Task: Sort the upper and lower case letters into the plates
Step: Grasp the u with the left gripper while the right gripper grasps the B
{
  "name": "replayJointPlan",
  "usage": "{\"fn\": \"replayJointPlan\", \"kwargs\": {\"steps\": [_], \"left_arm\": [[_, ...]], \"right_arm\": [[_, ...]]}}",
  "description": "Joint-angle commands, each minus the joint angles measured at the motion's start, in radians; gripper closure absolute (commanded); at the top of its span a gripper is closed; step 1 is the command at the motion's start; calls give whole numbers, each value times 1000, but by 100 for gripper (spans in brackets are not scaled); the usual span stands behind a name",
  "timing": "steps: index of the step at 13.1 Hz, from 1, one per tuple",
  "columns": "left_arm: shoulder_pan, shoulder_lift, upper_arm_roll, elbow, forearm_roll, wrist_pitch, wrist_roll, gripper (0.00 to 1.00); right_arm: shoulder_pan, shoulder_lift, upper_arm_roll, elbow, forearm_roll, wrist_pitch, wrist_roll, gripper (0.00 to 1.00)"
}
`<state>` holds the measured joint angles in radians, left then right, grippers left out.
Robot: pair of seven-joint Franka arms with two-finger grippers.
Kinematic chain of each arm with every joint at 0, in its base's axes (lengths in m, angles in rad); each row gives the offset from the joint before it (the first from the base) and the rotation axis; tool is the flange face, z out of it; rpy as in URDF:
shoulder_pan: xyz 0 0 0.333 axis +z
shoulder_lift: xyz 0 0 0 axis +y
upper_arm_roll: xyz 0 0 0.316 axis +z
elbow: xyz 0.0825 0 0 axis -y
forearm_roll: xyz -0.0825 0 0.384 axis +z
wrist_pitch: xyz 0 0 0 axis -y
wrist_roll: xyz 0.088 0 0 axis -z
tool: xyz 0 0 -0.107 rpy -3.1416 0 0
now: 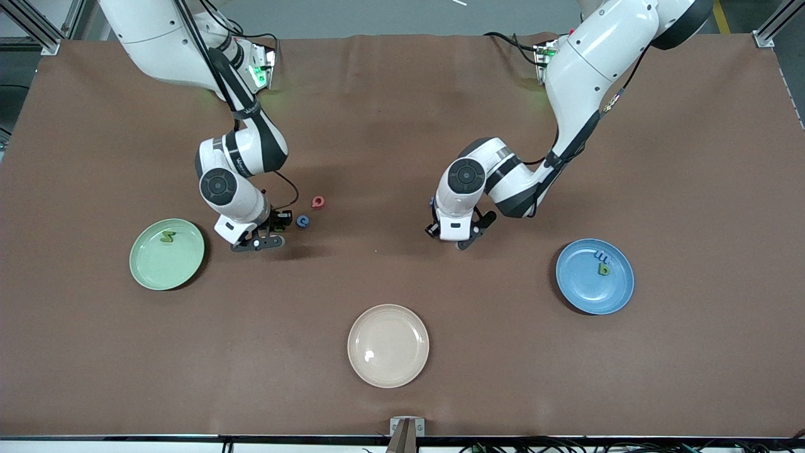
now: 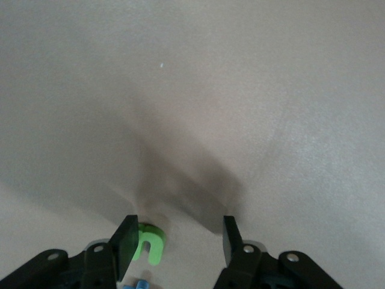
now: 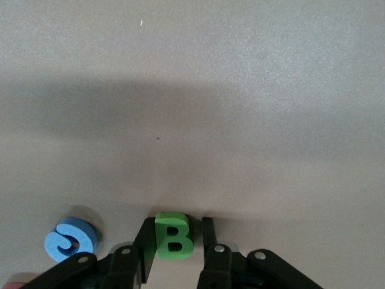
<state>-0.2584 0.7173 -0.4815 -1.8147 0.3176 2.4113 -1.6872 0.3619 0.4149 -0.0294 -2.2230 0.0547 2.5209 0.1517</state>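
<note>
the table (image 1: 402,126) is covered edge to edge in a brown matt cloth, faintly creased along the top of the front frame. three plates look like smooth plastic with a soft sheen: green plate (image 1: 166,254) at lower left, blue plate (image 1: 594,276) at lower right, beige plate (image 1: 388,345) at bottom centre with a small bright glare spot. the letters look like matt foam: a green b (image 3: 174,235), a blue e (image 3: 69,239), a light green n (image 2: 147,242). arm shells are glossy white plastic with dark joints. gripper fingers (image 3: 209,238) are matt black, with small shiny metal screws.
</note>
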Motion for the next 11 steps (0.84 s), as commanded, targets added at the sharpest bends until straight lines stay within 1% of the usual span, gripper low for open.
{"fn": "replayJointPlan", "kwargs": {"steps": [1, 3, 4, 6, 7, 9, 11], "left_arm": [[4, -67, 3, -66, 24, 5, -54, 35], [5, -104, 3, -113, 25, 6, -57, 35], [5, -108, 3, -123, 25, 6, -58, 35], [1, -104, 3, -126, 25, 14, -60, 35], [1, -102, 3, -126, 25, 31, -60, 35], [1, -94, 3, -126, 23, 69, -60, 36], [-1, -82, 4, -126, 26, 78, -58, 36]], "right_arm": [[0, 5, 0, -12, 22, 25, -17, 78], [-4, 4, 0, -12, 22, 25, -15, 91], [-6, -1, 0, -12, 22, 22, -15, 93], [-20, -34, -3, -12, 22, -5, -18, 95], [-41, -72, -4, -9, 20, -42, -21, 96], [-121, -145, -6, 8, 19, -138, -110, 96], [-205, -163, -6, 38, 19, -194, -213, 96]]}}
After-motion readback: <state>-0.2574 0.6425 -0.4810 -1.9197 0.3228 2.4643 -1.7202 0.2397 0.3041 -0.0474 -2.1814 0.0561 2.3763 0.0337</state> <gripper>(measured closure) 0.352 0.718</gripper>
